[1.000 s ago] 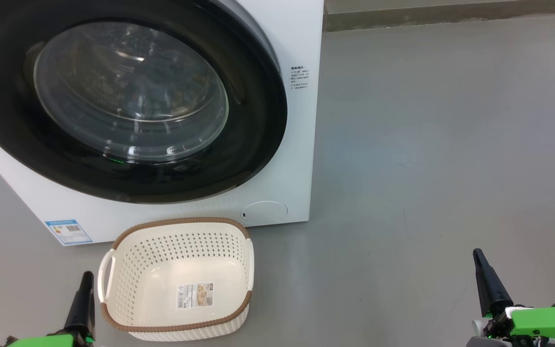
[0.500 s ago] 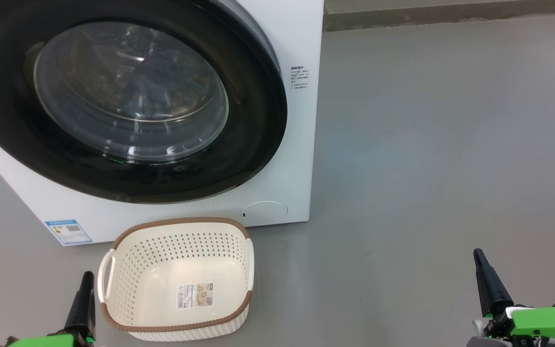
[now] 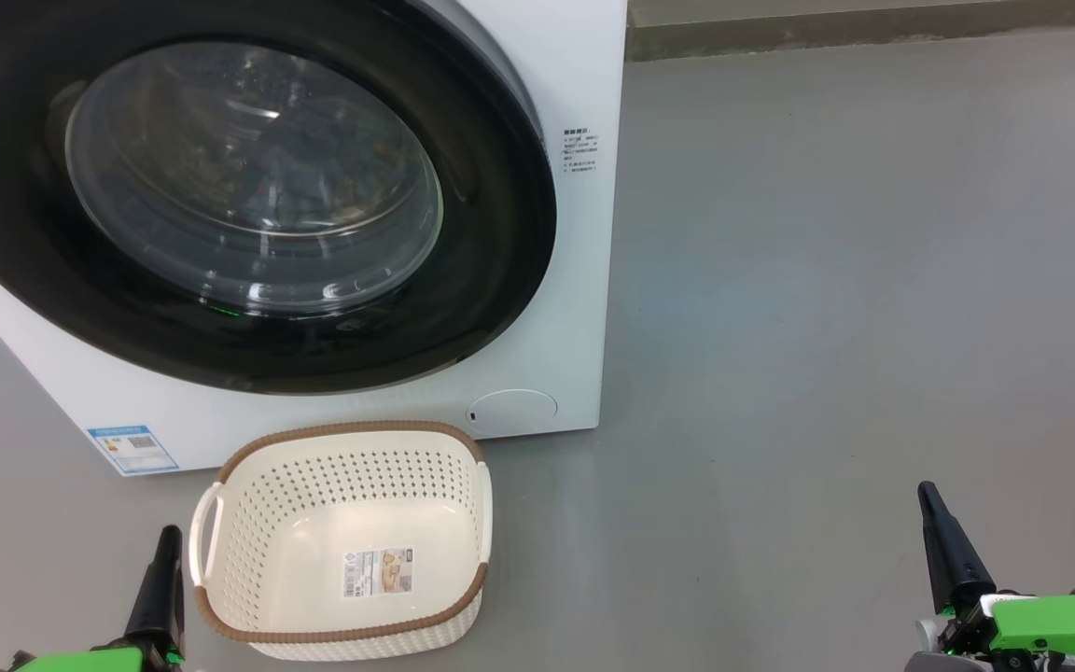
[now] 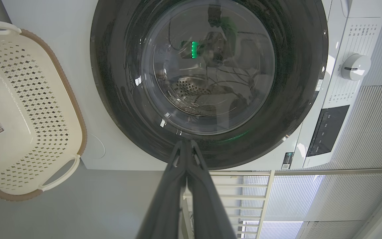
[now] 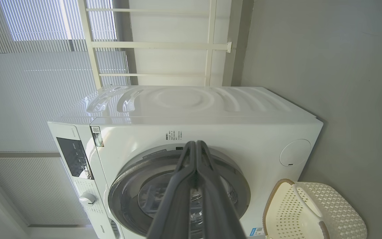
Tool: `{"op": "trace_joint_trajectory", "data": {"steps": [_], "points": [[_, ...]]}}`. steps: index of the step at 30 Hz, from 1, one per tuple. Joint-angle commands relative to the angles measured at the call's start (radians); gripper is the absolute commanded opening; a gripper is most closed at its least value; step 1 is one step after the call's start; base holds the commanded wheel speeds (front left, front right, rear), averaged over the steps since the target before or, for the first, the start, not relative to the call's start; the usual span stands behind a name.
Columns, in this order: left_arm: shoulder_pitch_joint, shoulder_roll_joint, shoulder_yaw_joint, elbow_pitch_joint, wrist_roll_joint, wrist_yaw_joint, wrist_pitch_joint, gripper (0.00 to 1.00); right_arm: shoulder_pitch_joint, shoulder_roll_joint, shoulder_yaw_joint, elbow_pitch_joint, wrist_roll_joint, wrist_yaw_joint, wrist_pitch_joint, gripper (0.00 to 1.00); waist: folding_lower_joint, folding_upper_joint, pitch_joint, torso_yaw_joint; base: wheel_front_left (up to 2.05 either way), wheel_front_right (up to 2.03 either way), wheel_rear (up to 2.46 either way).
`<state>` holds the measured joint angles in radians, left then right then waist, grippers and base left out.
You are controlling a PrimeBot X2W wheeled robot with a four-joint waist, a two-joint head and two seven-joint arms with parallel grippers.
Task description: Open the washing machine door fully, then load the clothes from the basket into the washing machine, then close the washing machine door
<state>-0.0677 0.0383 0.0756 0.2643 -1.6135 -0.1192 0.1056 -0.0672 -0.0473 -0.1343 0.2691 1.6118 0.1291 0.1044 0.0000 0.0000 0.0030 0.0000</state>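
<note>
The white washing machine fills the upper left of the head view. Its door, glossy black rim around a domed glass window, lies flat against the front. Behind the glass a dim bluish mass with brownish specks shows; I cannot tell whether it is the clothes. The cream basket stands on the floor in front of the machine with nothing but its label inside. My left gripper is shut just left of the basket. My right gripper is shut far to the right, holding nothing.
Bare grey floor stretches right of the machine. A round service cover and a blue sticker sit low on the front. The control panel's knob shows in the left wrist view. White railing and blinds stand behind.
</note>
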Motion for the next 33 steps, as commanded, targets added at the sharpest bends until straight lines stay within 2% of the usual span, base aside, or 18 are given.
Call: {"op": "trace_joint_trajectory", "data": {"steps": [1,33], "points": [[-0.040,0.015,0.034,-0.019,0.002,-0.012,0.005,0.00,-0.041,-0.005,0.023,-0.024,-0.001,0.002,0.007,0.00,0.0000,0.0000,0.000,0.000,0.00,0.00,0.00],[-0.040,0.014,0.036,-0.019,0.003,-0.012,0.006,0.00,-0.041,-0.004,0.021,-0.024,-0.003,0.002,0.008,0.00,0.0000,0.0000,0.000,0.000,0.00,0.00,0.00]]}}
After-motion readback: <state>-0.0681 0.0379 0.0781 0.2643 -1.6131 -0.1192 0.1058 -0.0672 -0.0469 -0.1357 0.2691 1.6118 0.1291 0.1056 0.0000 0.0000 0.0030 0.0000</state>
